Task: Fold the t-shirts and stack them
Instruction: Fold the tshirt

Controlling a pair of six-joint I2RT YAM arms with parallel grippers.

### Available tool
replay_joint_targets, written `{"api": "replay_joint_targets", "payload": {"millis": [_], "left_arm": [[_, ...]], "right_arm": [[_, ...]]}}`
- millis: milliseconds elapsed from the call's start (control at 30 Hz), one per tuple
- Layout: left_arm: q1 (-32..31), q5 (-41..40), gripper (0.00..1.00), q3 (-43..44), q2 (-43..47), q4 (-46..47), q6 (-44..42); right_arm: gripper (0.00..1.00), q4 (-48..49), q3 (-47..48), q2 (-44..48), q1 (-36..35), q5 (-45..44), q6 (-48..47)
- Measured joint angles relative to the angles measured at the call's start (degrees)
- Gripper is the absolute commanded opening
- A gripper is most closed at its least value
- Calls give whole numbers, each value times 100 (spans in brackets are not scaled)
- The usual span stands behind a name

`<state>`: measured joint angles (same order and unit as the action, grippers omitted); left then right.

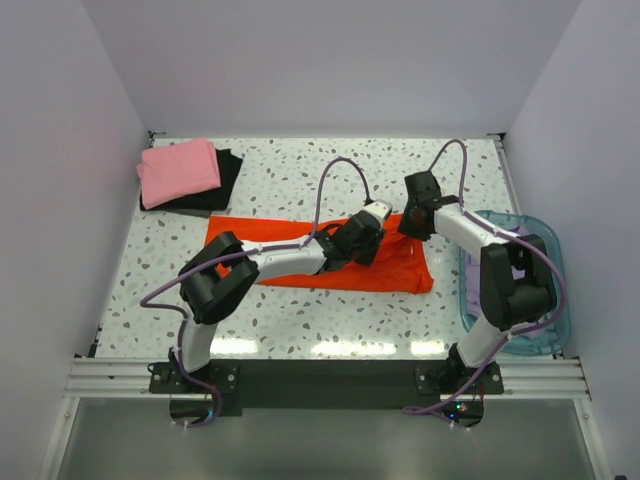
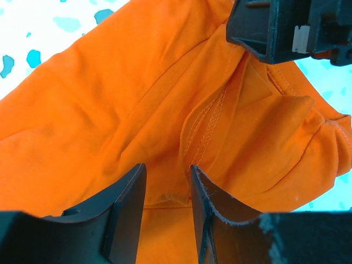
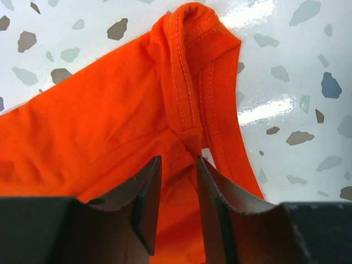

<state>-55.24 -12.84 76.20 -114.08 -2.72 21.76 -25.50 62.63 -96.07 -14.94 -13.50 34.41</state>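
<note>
the right gripper (image 3: 179, 159) is closing on a stitched seam of the orange-red t-shirt (image 3: 99, 110), which lies spread across the middle of the speckled table (image 1: 300, 180); the left gripper (image 2: 168, 170) stands narrowly parted over the same cloth, a pinch impossible to confirm. at right, the blue basket (image 1: 545, 235) holds a pale lavender t-shirt (image 1: 468, 292); a folded pink t-shirt (image 1: 178, 170) tops a black t-shirt (image 1: 230, 175) in the far left corner
</note>
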Motion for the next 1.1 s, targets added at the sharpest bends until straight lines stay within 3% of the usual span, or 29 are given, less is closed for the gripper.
{"api": "replay_joint_targets", "payload": {"millis": [233,433,633,867,1100], "left_arm": [[-9,7,44,20,-114,-20,-33],[-35,4,42,20,-188,-68,-35],[-46,-7,24,20,-212,-109,-35],[-46,-81,1,20,-212,-125,-33],[-46,-188,0,17,-177,-146,-35]], "right_arm": [[34,26,-28,-76,0,13,4],[18,52,-28,-107,0,11,9],[0,70,-31,-111,0,20,31],[0,101,-149,-103,0,105,46],[0,120,-472,256,0,168,81]]}}
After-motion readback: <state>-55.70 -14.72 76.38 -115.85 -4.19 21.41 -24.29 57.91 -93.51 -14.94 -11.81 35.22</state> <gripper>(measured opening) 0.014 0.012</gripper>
